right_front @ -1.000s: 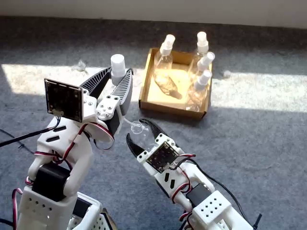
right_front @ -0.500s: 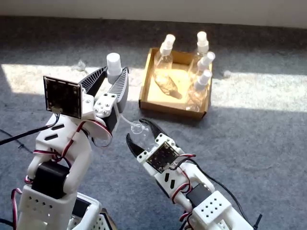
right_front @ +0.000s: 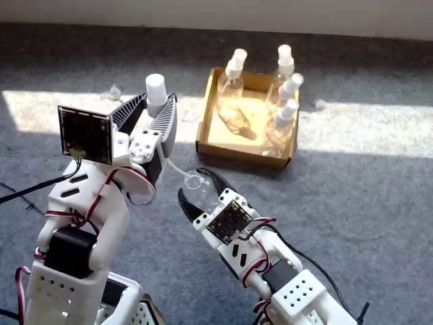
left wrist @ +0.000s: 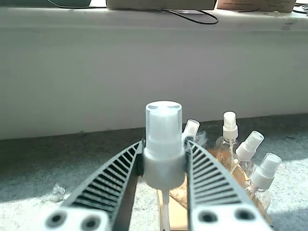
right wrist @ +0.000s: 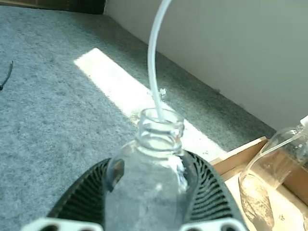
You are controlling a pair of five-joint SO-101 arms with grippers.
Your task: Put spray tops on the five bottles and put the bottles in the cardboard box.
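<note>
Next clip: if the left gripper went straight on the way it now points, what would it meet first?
Likely the white wall. The left gripper, shut on the spray top, aims beside the cardboard box, though depth is unclear.

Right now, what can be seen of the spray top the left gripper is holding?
The spray top is white and plastic-looking: a rounded translucent cap above a wider collar, with a thin pale dip tube hanging below. It is roughly upright, clamped at the collar between the ribbed fingers of the left gripper, raised beside the cardboard box. The tube's lower end sits inside the open neck of the clear bottle held by the right gripper; the collar is not yet on the neck.
</note>
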